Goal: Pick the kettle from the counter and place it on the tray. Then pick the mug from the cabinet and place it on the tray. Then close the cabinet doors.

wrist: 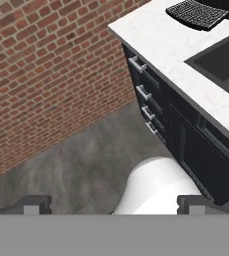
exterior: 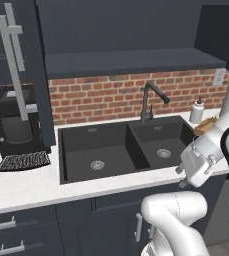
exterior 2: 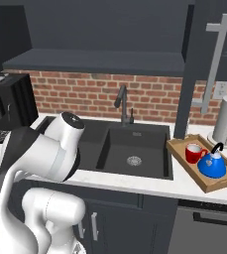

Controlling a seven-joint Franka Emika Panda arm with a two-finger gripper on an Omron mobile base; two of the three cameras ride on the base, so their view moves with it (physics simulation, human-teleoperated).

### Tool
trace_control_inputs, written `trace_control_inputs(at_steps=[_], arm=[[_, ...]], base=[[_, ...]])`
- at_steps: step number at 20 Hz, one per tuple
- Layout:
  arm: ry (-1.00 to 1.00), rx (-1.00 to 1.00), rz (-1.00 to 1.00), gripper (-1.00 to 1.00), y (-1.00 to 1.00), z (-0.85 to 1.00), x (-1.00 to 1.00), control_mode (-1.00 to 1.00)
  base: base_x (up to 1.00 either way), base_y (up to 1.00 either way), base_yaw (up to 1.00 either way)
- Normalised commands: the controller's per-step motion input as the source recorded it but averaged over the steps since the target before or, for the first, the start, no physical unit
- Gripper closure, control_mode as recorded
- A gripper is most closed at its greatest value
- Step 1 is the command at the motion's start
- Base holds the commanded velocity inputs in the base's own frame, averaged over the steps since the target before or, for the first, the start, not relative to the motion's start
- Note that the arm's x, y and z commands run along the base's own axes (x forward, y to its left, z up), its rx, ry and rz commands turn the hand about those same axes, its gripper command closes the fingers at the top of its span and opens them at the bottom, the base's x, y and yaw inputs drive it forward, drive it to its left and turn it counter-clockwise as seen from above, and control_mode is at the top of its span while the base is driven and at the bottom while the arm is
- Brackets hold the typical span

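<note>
The blue kettle [exterior 2: 212, 166] and the red mug [exterior 2: 195, 153] both stand on the wooden tray [exterior 2: 187, 167], on the white counter [exterior 2: 135, 183] right of the sink. The cabinet [exterior: 131, 60] above is open, and its dark shelf looks bare. One cabinet door [exterior: 21, 75] swings out at the left, the other [exterior 2: 204, 64] at the right, each with a long silver bar handle. My gripper [wrist: 116, 205] is open with nothing between its fingertips. It hangs low in front of the counter and faces the floor and lower drawers [wrist: 143, 92]. My white hand [exterior: 198, 162] sits at the counter's front edge.
A black double sink [exterior: 121, 145] with a dark faucet [exterior: 148, 102] lies under the cabinet. A black coffee machine [exterior: 16, 125] stands at the left. A soap bottle [exterior: 197, 111] and a paper-towel roll [exterior 2: 226, 119] stand near the tray. A brick wall [wrist: 46, 75] bounds the floor.
</note>
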Motion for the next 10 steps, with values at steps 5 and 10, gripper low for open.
trace_control_inputs(at_steps=[5,10], arm=[[0.0,0.0,0.0,-1.0,0.0,0.0,0.0,1.0],[0.0,0.0,0.0,-1.0,0.0,0.0,0.0,1.0]], base=[[0.17,0.0,0.0],[0.16,0.0,0.0]])
